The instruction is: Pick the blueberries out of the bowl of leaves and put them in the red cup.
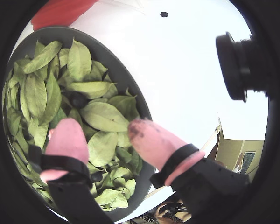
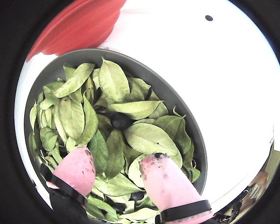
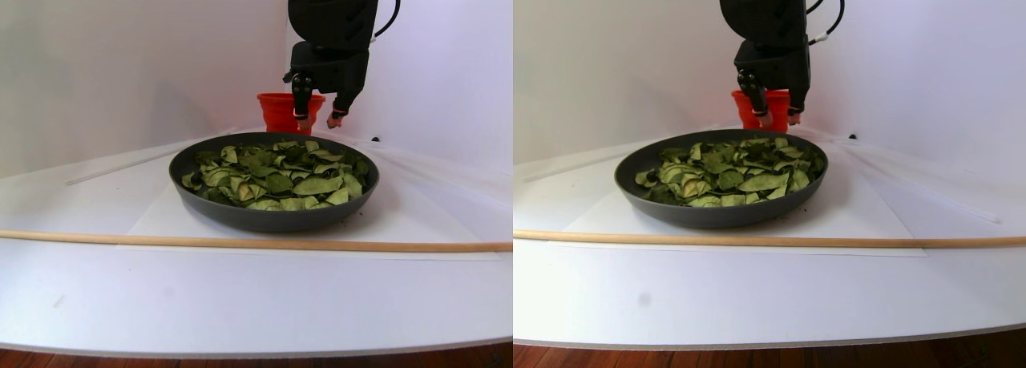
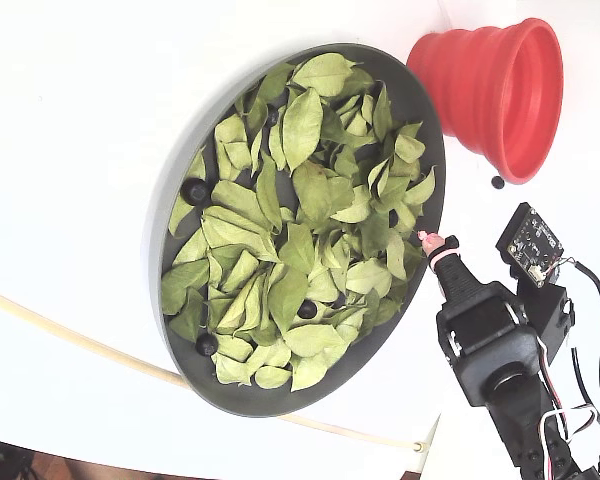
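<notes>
The dark grey bowl [image 4: 180,170] is full of light green leaves [image 4: 300,130]. Blueberries lie among them, one [image 2: 120,120] ahead of the fingertips in a wrist view, another [image 2: 137,196] between the finger bases, and others [image 4: 195,190] [image 4: 307,309] across the bowl in the fixed view. My gripper [image 2: 117,156] [image 1: 102,125] is open, its pink fingertips [image 2: 77,170] apart with only leaves beneath them. It hangs just above the bowl's rim on the cup side [image 4: 430,240] [image 3: 318,123]. The red cup [image 4: 500,95] [image 3: 276,111] stands just beyond the bowl.
A long wooden stick [image 3: 240,242] lies across the white table in front of the bowl. A small dark spot [image 4: 497,182] marks the table near the cup. A black camera module [image 4: 530,243] juts from the arm. The table's front edge [image 3: 240,348] is near.
</notes>
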Available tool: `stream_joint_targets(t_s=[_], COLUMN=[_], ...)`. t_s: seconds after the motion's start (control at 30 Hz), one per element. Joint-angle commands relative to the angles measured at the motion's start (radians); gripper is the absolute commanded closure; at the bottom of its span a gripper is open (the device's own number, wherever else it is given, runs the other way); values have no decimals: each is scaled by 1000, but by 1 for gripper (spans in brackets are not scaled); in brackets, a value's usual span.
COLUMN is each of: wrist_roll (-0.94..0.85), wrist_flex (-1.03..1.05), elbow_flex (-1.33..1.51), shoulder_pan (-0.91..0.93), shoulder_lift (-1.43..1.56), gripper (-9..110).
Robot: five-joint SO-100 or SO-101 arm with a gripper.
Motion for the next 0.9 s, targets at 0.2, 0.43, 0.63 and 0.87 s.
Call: stream_joint_targets(t_s=[0.2, 0.43, 0.63, 0.87], wrist_roll=[17, 32, 54, 64], wrist_flex=[-51, -64, -66, -80], elbow_flex=[-107, -144, -175, -198], shoulder_pan=[14, 0, -12, -18], shoulder_lift=[-52, -98, -133, -169], gripper=[83, 84, 84, 84])
